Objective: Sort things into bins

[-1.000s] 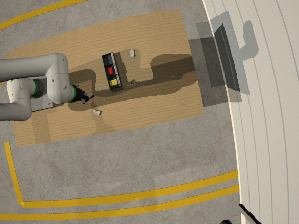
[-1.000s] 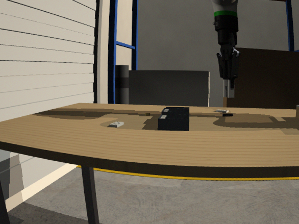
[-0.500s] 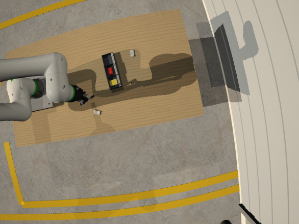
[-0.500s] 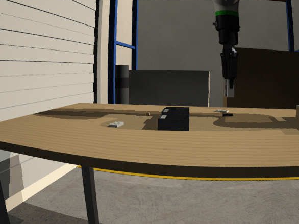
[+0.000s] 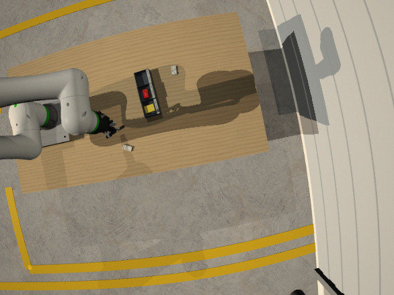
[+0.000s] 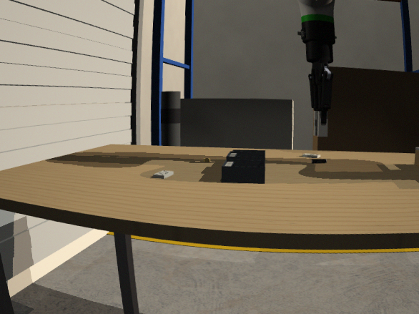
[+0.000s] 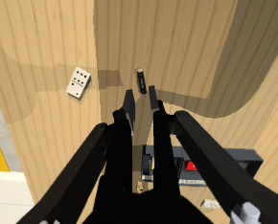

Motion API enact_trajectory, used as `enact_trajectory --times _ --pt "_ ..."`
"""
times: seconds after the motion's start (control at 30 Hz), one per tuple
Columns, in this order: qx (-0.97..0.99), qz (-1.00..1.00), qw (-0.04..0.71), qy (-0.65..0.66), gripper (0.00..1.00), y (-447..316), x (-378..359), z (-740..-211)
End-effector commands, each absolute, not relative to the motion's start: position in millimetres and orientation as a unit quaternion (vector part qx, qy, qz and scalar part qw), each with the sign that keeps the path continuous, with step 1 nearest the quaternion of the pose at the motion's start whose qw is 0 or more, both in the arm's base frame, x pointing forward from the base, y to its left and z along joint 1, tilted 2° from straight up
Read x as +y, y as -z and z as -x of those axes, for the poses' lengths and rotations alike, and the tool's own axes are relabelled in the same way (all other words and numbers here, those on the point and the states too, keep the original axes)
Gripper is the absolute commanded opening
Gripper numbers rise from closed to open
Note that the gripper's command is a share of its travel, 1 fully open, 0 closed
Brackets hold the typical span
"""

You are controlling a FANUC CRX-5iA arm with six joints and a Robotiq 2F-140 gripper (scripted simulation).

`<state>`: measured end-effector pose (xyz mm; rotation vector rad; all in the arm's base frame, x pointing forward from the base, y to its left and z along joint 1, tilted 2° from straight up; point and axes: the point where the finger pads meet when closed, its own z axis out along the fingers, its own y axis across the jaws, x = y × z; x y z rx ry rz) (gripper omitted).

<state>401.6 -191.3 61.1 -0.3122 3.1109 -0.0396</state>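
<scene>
1. We have the gripper (image 5: 115, 132) (image 6: 320, 128) (image 7: 142, 97) above the table (image 5: 218, 39) (image 6: 179, 207) (image 7: 48, 29), its fingers a little apart and holding nothing.
2. In our wrist view, a small black item (image 6: 319, 161) (image 7: 141, 80) lies on the wood, just beyond the fingertips.
3. We see one white domino (image 5: 128, 148) (image 6: 311, 155) (image 7: 79, 82) near it, and another domino (image 5: 173, 70) (image 6: 163, 174) (image 7: 210, 204) on the other side of the bins (image 5: 136, 76) (image 6: 244, 172) (image 7: 218, 152).
4. A red item (image 5: 145, 93) (image 7: 191, 166) sits in the middle bin; a yellow item (image 5: 149, 108) is in an end bin.
5. A small piece (image 5: 173, 109) (image 6: 207, 160) (image 7: 140, 187), probably brass, lies beside the row.
</scene>
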Motion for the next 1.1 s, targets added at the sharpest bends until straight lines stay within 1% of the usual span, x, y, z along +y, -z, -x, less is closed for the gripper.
enact_trajectory --times 0.0,0.57,1.07 --pt "0.995 0.1 0.008 0.013 0.23 -61 -191 -402" --pt "0.995 0.1 0.008 0.013 0.23 -61 -191 -402" --pt "0.995 0.1 0.008 0.013 0.23 -9 -192 -403"
